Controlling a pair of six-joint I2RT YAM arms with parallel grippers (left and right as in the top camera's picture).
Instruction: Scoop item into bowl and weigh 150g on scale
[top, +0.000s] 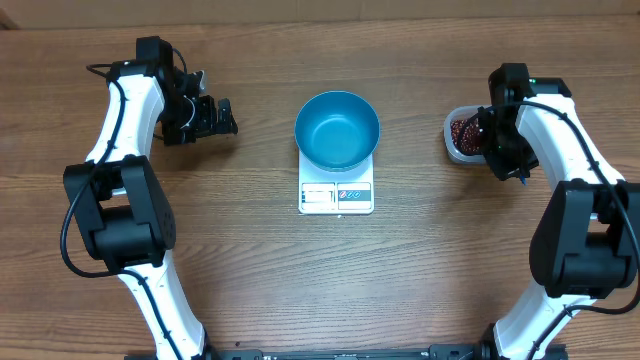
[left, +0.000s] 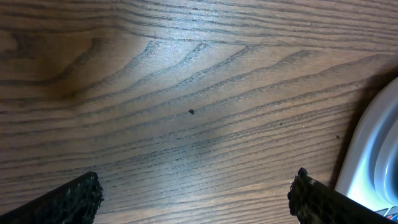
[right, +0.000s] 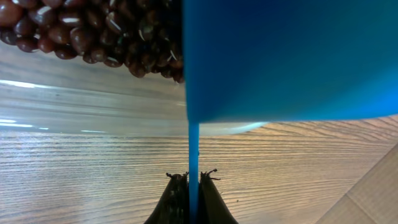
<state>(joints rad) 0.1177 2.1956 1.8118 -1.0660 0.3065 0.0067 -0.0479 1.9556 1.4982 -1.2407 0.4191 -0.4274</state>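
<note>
I've got the left fingers (left: 71, 200) released, spread wide over bare desk (top: 250, 280), well left of the scale (top: 336, 196). Right fingers (right: 177, 200) clenched on the thin handle of the blue scoop (right: 280, 56), right of the scale, scoop at the clear tub (top: 454, 150) holding the beans (right: 93, 31). Blue bowl (top: 337, 130) sits on the scale, covering its back part.
</note>
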